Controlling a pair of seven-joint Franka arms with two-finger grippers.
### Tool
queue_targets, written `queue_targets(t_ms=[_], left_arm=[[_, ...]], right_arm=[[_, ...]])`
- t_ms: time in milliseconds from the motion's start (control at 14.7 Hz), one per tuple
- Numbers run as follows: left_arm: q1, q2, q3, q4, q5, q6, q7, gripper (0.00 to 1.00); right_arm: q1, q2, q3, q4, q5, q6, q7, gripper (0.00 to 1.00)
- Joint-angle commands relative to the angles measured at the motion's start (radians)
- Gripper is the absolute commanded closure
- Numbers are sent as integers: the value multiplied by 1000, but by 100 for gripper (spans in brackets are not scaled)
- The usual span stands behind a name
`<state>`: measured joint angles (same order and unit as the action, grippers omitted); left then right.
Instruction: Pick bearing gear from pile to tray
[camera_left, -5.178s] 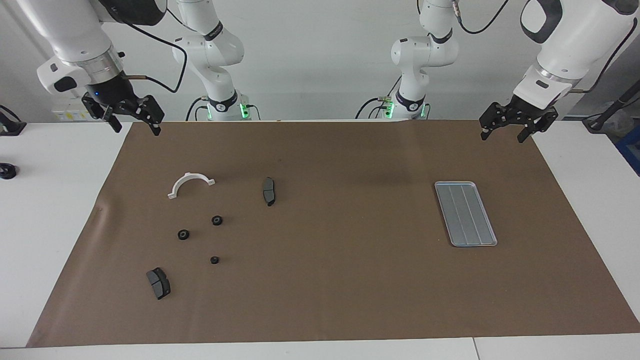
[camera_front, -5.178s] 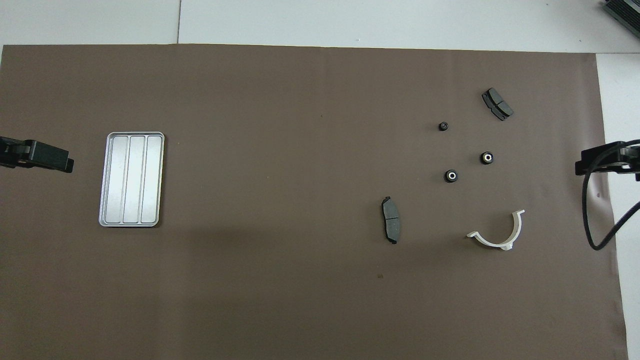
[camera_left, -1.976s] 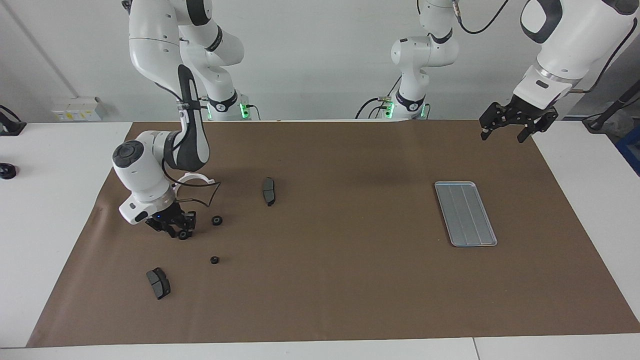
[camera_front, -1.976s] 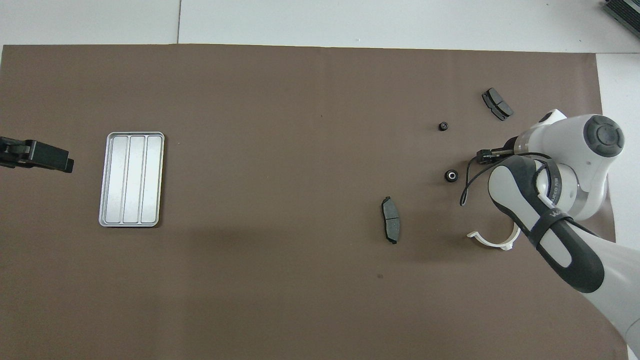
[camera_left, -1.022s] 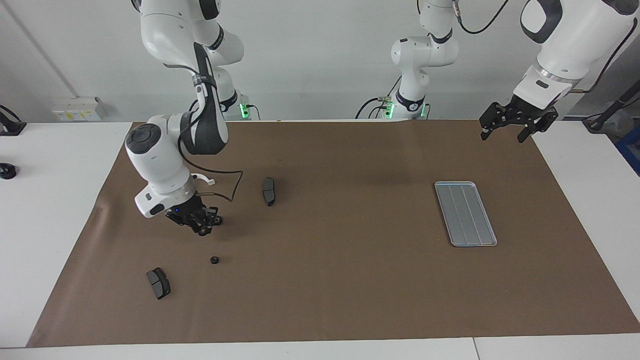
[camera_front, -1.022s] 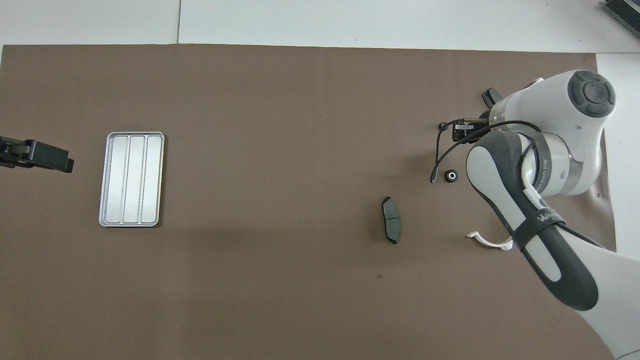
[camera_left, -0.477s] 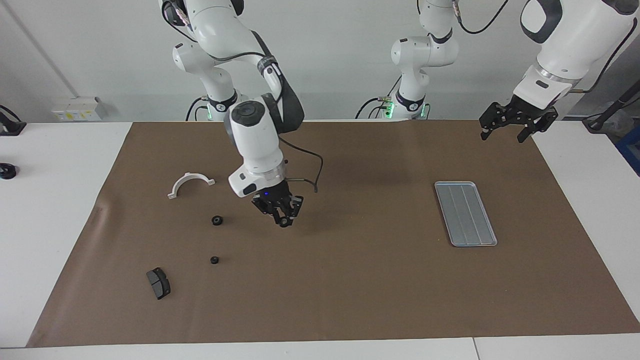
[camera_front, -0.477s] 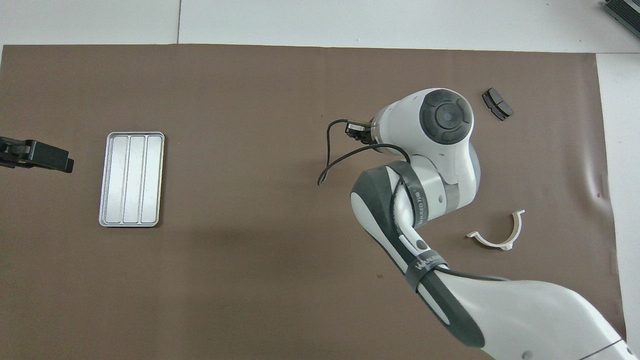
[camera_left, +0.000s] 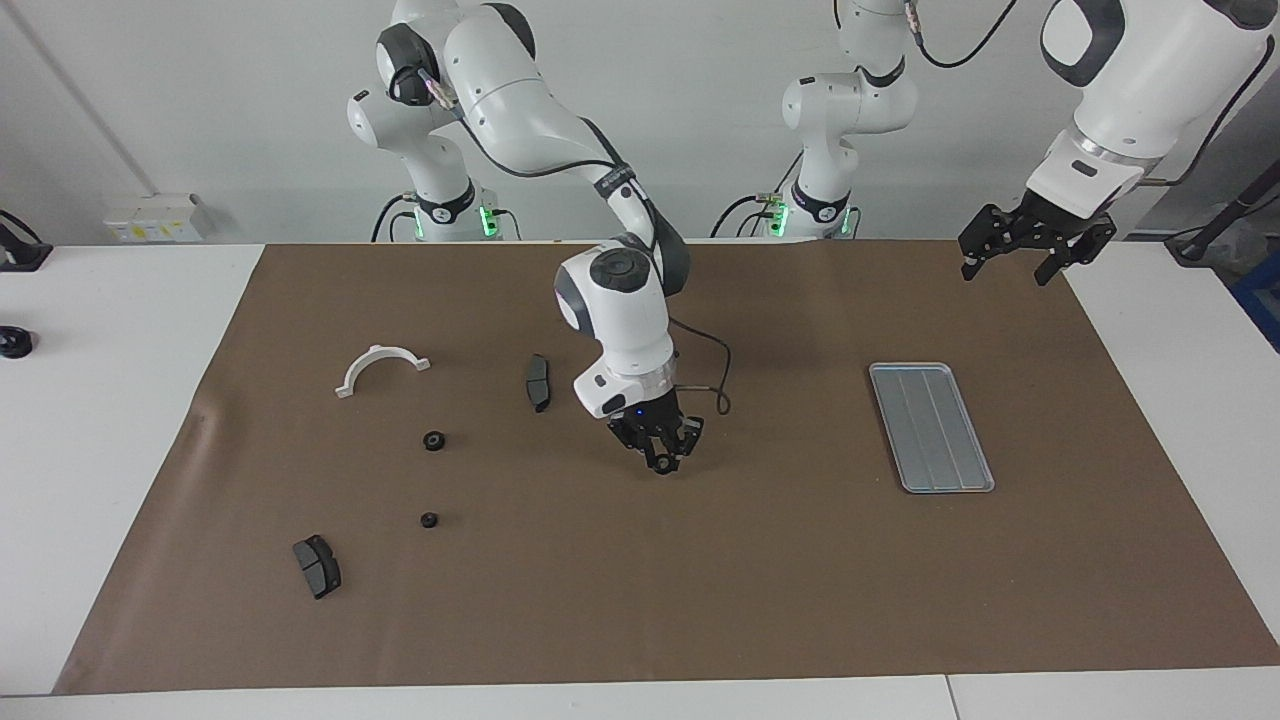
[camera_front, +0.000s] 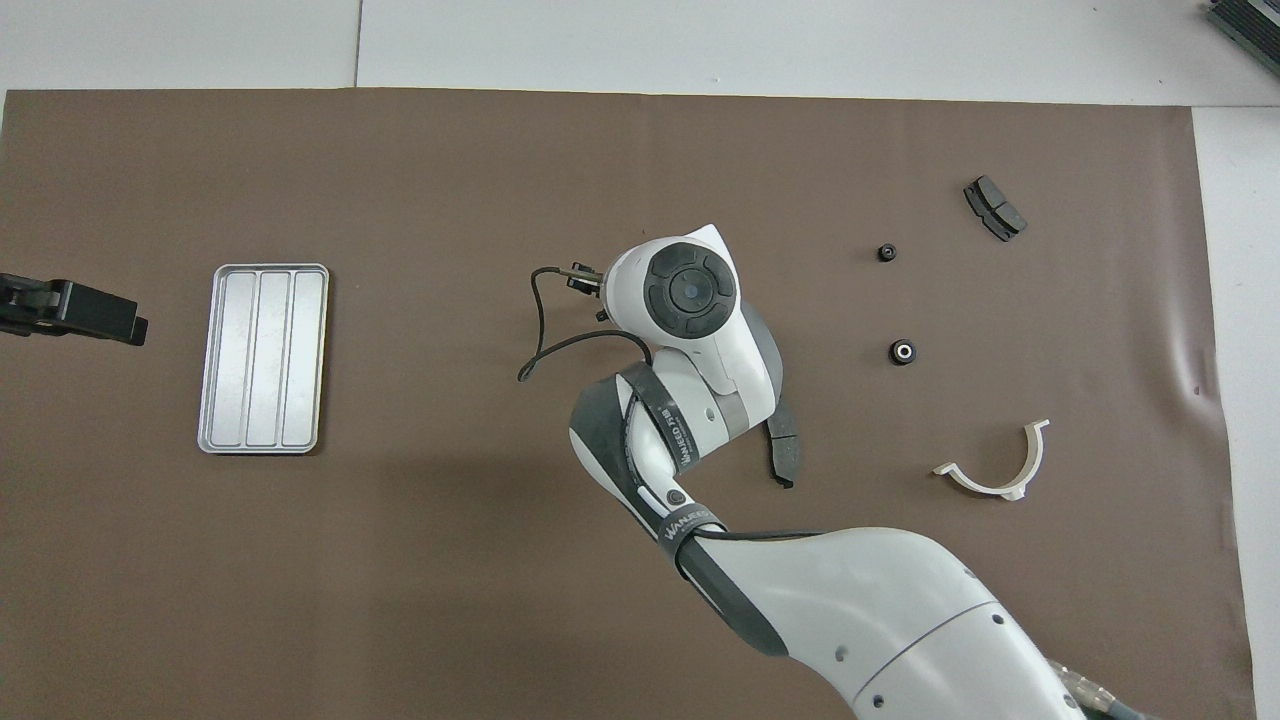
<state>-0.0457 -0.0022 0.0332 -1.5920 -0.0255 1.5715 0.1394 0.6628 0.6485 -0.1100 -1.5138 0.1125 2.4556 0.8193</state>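
My right gripper (camera_left: 661, 462) hangs over the middle of the brown mat, shut on a small black ring (camera_left: 662, 467) held a little above the mat. In the overhead view the arm's wrist hides it. Two black rings (camera_left: 433, 440) (camera_left: 429, 520) stay in the pile, with two dark grey pads (camera_left: 538, 382) (camera_left: 317, 566) and a white half-ring bracket (camera_left: 381, 367). The silver tray (camera_left: 930, 426) lies toward the left arm's end, bare. My left gripper (camera_left: 1005, 272) waits open in the air over the middle of the mat's edge, at the left arm's end.
The brown mat (camera_left: 700, 600) covers most of the white table. In the overhead view the tray (camera_front: 263, 357) lies beside the left gripper (camera_front: 120, 325), and the rings (camera_front: 902, 351) (camera_front: 886, 252), the pad (camera_front: 994, 208) and the bracket (camera_front: 995, 468) lie toward the right arm's end.
My right arm came down on the pile, closed on one ring, lifted it and carried it toward the tray, to over the mat's middle. The left arm has not moved.
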Motion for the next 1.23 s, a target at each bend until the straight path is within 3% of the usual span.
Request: queue_targets(t_ms=[0,68,341,545,749,886,1022,1158], left_arm=[[10,-12,-6,-13,-4,-5,-7,0],[10,-12,-4,-13,-4,-5,-7,0],[10,-12,-4,-13,-4,-5,-7,0],[10,-12,-6,-13,-4,-5,-12,0],[-20,-12,-18,-14,-4,5,-14,0],[-69,-12,-19,-38,-1,135,-9,0],[-137,-27,-21,-110,2,221,-9,0],[-186,3,-22,-117,30,269,-11,0]], right_arm=[[1,8,-5,8,9,6,11,8],[4,5,-5,-6,7,6,12,0],[-14,-9,-22,-9,-92,-16,12,0],[-89,-99,-43,-25,-108,-82,-32,0],[-181,-217,-42,-65,-106,-217,-214,0],[-244,-282,-43,-112,-106,-312,-371,0],[-330,-340,-42,-202,-106,-326,-577,0],[-390,-374,-40,-288,-88,-314,-814,0]])
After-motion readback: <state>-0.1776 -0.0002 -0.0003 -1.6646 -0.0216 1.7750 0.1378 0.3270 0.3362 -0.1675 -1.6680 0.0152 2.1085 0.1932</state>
